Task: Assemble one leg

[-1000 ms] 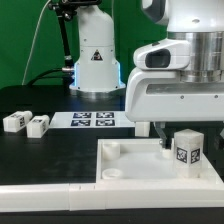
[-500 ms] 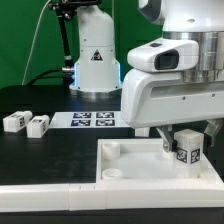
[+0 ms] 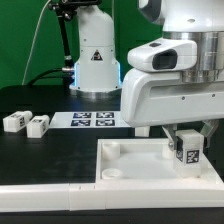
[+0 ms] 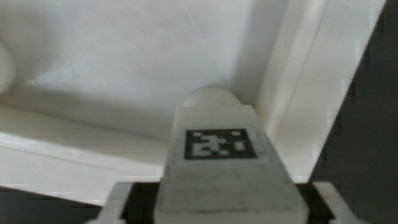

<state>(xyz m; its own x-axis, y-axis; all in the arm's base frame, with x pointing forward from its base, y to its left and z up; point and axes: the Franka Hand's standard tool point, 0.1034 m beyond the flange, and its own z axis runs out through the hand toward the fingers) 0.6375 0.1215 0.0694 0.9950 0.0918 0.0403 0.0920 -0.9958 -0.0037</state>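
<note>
A white leg (image 3: 186,150) with a black-and-white tag stands upright on the large white square panel (image 3: 130,165), at its near right corner in the exterior view. My gripper (image 3: 183,137) comes down from above with a finger on each side of the leg's top and is shut on it. In the wrist view the same leg (image 4: 221,150) fills the space between the two fingers, its tag facing the camera, with the panel's raised rim (image 4: 294,70) beside it. Two more legs (image 3: 16,122) (image 3: 38,125) lie on the black table at the exterior view's left.
The marker board (image 3: 92,119) lies flat on the table behind the panel. A white robot base (image 3: 95,60) stands at the back. A round socket (image 3: 113,172) shows at the panel's near left corner and a raised corner block (image 3: 112,148) at its far left.
The gripper has shifted slightly and closed on the leg compared with a second ago; the leg still stands on the panel. The other legs have not moved.
</note>
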